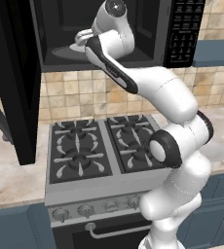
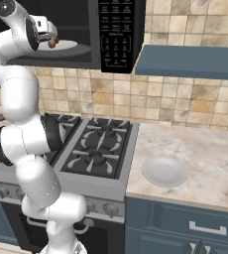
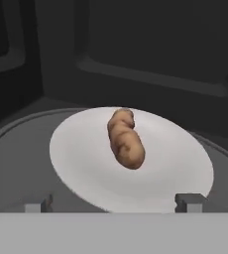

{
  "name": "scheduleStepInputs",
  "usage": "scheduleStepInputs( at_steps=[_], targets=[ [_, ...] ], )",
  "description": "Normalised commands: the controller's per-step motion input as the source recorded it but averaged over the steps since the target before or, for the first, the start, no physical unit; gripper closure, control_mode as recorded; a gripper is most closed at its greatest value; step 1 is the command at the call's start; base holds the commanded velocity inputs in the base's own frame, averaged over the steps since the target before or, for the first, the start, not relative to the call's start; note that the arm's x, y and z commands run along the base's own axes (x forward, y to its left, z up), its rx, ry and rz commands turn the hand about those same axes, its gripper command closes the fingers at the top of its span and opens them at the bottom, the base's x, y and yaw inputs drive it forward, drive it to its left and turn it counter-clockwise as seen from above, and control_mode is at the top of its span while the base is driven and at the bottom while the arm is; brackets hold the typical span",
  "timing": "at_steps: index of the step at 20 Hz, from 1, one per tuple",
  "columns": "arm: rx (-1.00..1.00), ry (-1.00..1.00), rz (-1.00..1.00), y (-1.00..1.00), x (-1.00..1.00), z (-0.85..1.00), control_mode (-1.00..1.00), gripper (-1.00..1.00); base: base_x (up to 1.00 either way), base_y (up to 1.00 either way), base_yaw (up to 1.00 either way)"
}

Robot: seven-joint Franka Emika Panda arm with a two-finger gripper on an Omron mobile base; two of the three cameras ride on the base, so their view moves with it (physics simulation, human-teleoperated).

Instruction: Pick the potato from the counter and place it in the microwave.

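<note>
The arm is reaching high, up over the stove point(image 1: 104, 146) and into the open microwave point(image 1: 148, 34), and the gripper point(image 3: 114, 206) is hovering just above the near edge of the turntable point(image 3: 76, 158). From the hand view, the potato point(image 3: 125, 139) is lying on that white plate, a little past its middle, long axis running away from the camera. The two fingertips point(image 3: 189, 201) are standing wide apart at the bottom of that view, one either side, with nothing between them, so the fingers are spread and gripping nothing.

In the right base view the potato point(image 2: 52, 43) is sitting as a small brown lump on the turntable point(image 2: 74, 46) right beside the hand, inside the dark cavity. The door point(image 1: 11, 82) is hanging open at the left, leaving the arm room to work.

Why the wide spread? It looks like a release: the potato seems to be resting on the plate by its own weight, and open fingers are keeping clear of it. Judging from this, the placing is as good as done. Down on the counter point(image 2: 210, 154) a plate point(image 2: 164, 171) is lying near the front edge, right of the stove.
</note>
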Motion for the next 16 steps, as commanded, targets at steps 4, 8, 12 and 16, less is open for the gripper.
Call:
scheduleStepInputs(
  at_steps=[4,8,12,16],
  targets=[
    [0.0,-0.19,-0.04,-0.16,-1.0,-0.21,-1.0,-1.0,0.0,0.0,0.0],
    [0.0,-0.14,-0.05,-0.4,-1.0,-0.2,-1.0,-1.0,0.0,0.0,0.0],
    [0.07,-0.05,-0.09,-0.61,-1.0,-0.05,-1.0,-1.0,0.0,0.0,0.0],
    [0.12,0.0,-0.12,-0.46,-1.0,0.0,-1.0,-1.0,0.0,0.0,0.0]
  ],
)
